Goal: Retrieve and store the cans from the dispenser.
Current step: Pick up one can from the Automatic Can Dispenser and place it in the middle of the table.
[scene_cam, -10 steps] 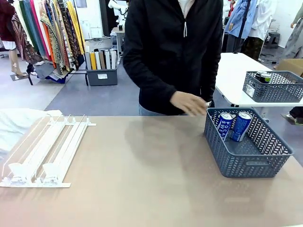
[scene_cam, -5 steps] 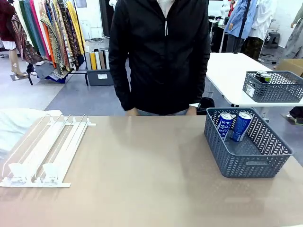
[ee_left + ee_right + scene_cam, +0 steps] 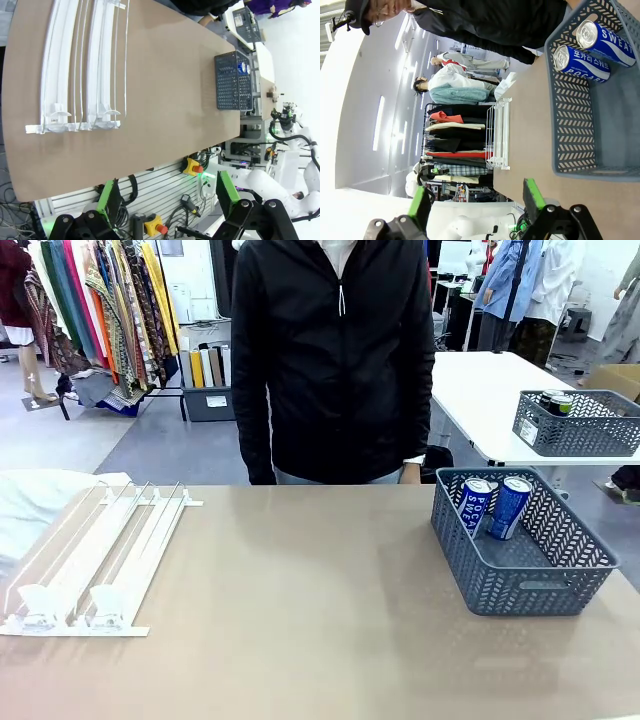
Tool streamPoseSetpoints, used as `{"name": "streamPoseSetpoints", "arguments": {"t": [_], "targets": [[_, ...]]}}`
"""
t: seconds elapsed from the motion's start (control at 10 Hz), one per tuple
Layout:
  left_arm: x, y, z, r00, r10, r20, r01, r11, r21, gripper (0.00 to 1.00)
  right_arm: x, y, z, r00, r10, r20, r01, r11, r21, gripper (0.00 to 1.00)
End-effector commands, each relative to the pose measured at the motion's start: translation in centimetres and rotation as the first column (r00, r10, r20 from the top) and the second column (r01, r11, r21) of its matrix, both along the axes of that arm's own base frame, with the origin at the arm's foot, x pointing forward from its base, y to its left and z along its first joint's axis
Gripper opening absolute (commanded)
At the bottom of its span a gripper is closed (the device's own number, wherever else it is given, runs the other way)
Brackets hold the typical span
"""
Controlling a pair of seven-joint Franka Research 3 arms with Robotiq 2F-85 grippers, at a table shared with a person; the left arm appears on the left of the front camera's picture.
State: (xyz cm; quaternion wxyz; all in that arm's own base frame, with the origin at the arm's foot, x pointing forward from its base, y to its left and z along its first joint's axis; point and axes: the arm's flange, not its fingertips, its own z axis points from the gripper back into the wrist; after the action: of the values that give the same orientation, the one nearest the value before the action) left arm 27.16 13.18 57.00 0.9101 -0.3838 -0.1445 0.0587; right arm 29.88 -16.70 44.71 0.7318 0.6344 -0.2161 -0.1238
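Over the previous second, I saw the person's hand withdraw from just left of the grey basket (image 3: 520, 575) at the right of the front view; the person (image 3: 335, 360) then stood upright at the table's far edge, top centre, arms down. I judged that the handover was complete and the table was free for my arms. Count: two blue cans (image 3: 493, 506), leaning side by side in the basket's back left corner; one dispenser (image 3: 95, 555) at lower left, two lanes, both empty; one second grey basket (image 3: 578, 422) on the white table at upper right. The left gripper (image 3: 167, 192) was open, holding nothing, above the near table edge. The right gripper (image 3: 475, 200) was likewise spread and empty, near the basket.
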Motion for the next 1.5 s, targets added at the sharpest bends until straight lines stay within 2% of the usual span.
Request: {"name": "streamPoseSetpoints", "arguments": {"t": [0.0,1.4], "targets": [[-0.12,0.13,-0.09,1.000,-0.015,0.020,0.015,1.000,-0.021,1.00,0.05,-0.03,0.36,1.000,0.001,0.014,-0.002,1.000,0.004,1.00],[-0.12,0.13,-0.09,1.000,-0.015,0.020,0.015,1.000,-0.021,1.00,0.05,-0.03,0.36,1.000,0.001,0.014,-0.002,1.000,0.004,1.00]]}}
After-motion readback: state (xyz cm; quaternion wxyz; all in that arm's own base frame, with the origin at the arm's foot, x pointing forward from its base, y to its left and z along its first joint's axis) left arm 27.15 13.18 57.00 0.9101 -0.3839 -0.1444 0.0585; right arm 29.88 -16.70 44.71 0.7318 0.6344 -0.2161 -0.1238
